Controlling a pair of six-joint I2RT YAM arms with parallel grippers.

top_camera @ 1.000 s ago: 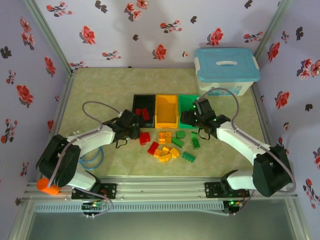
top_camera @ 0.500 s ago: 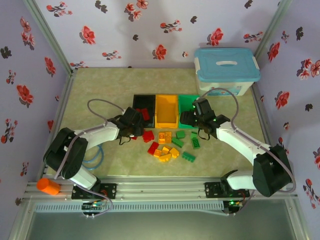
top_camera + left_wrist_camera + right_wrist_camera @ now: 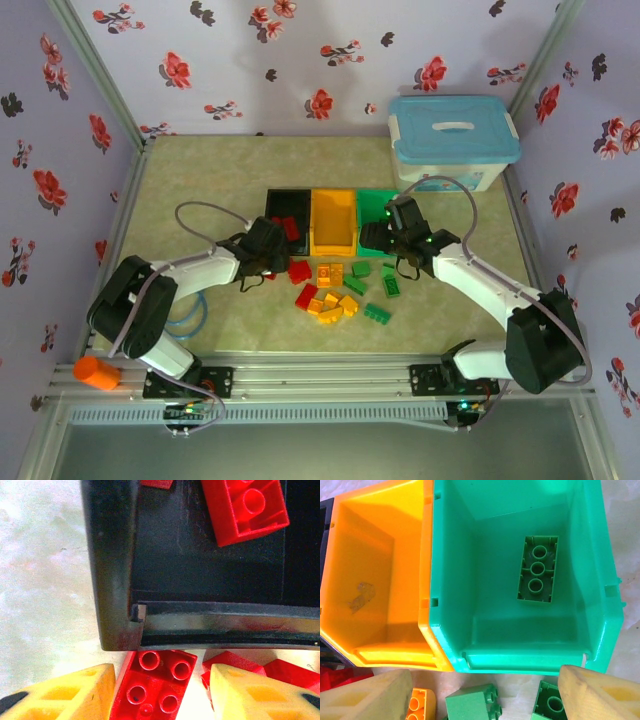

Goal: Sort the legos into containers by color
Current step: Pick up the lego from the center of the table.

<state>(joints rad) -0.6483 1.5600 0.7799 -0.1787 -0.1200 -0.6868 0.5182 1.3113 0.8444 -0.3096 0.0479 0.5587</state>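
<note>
The black bin [image 3: 285,212], orange bin [image 3: 334,222] and green bin [image 3: 372,208] stand side by side. Red, orange and green legos [image 3: 335,290] lie loose in front of them. My left gripper [image 3: 161,677] is low at the black bin's [image 3: 115,580] near corner, open, with a red brick [image 3: 152,690] between its fingers [image 3: 65,695]; the right finger stands apart from the brick. More red bricks [image 3: 247,507] lie in the black bin. My right gripper [image 3: 485,680] hangs open over the green bin's [image 3: 520,655] near rim, with two green bricks [image 3: 472,705] on the table below it. One green brick [image 3: 537,569] lies in the green bin.
A white tub with a light-blue lid [image 3: 452,140] stands at the back right. An orange cylinder [image 3: 96,373] lies at the near left by the left arm's base, and a blue cable [image 3: 185,320] coils on the table there. An orange brick [image 3: 420,705] lies by my right gripper's left finger.
My left gripper has slid right along the black bin's front, its jaws narrowing round the red brick, which shifted slightly right. The right arm has stayed still.
</note>
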